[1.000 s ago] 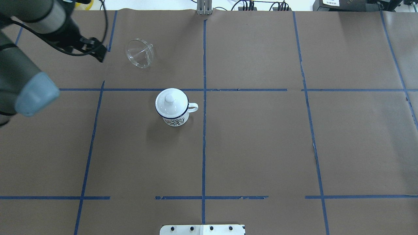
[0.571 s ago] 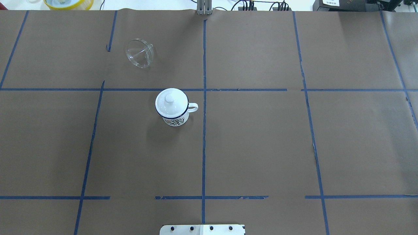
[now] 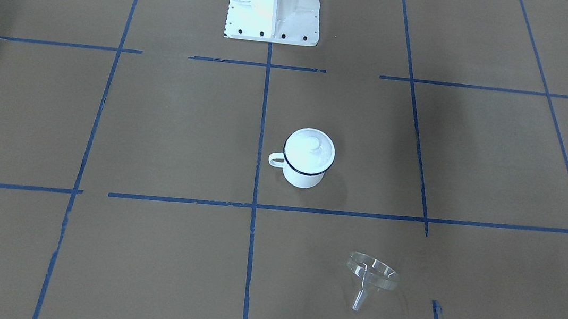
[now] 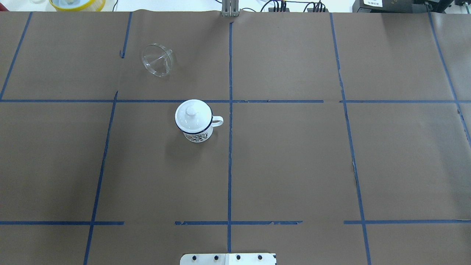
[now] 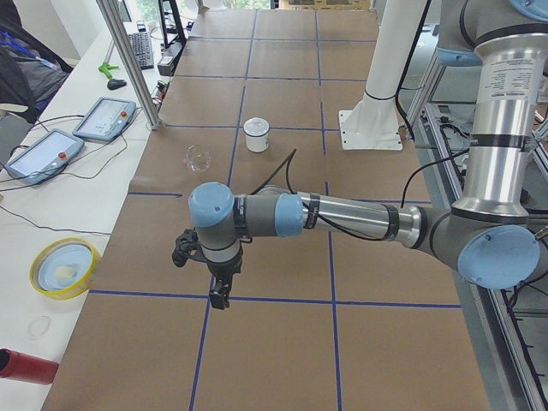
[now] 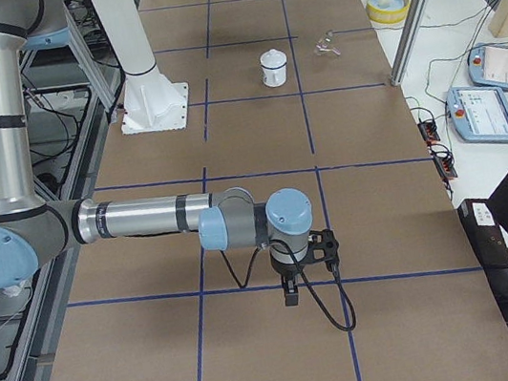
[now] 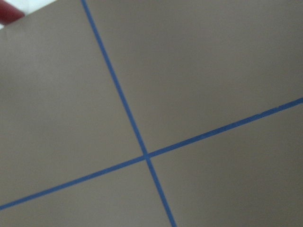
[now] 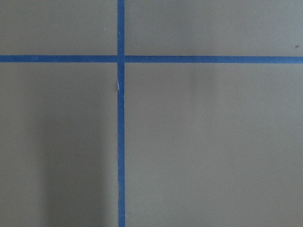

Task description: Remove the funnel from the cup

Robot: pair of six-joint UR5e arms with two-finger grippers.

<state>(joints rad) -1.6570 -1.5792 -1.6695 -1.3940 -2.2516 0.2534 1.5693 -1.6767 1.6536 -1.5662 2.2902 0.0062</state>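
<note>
One funnel [image 4: 157,64], one cup [image 4: 195,121], one lid [image 4: 191,113], two arms. The funnel is clear, see-through plastic or glass, a shallow cone with a wide round rim and a short thin spout. It lies tipped on its side on the counter [image 4: 294,165], out of the cup and well apart from it, in the far square on the robot's left. The cup is a small white enamel mug, glossy, with a dark blue rim, a small loop handle and a dark printed band low on its wall. It stands upright near the middle, and the round white lid with its knob sits on top of it. The counter is covered in matt brown paper, cut into squares by strips of blue tape [image 4: 229,165]. The left pincer [image 5: 219,295] and the right pincer [image 6: 291,293] each hang over a tape crossing at opposite ends of the counter, far from both things. Nothing is seen in either, and how far open they are I cannot tell
</note>
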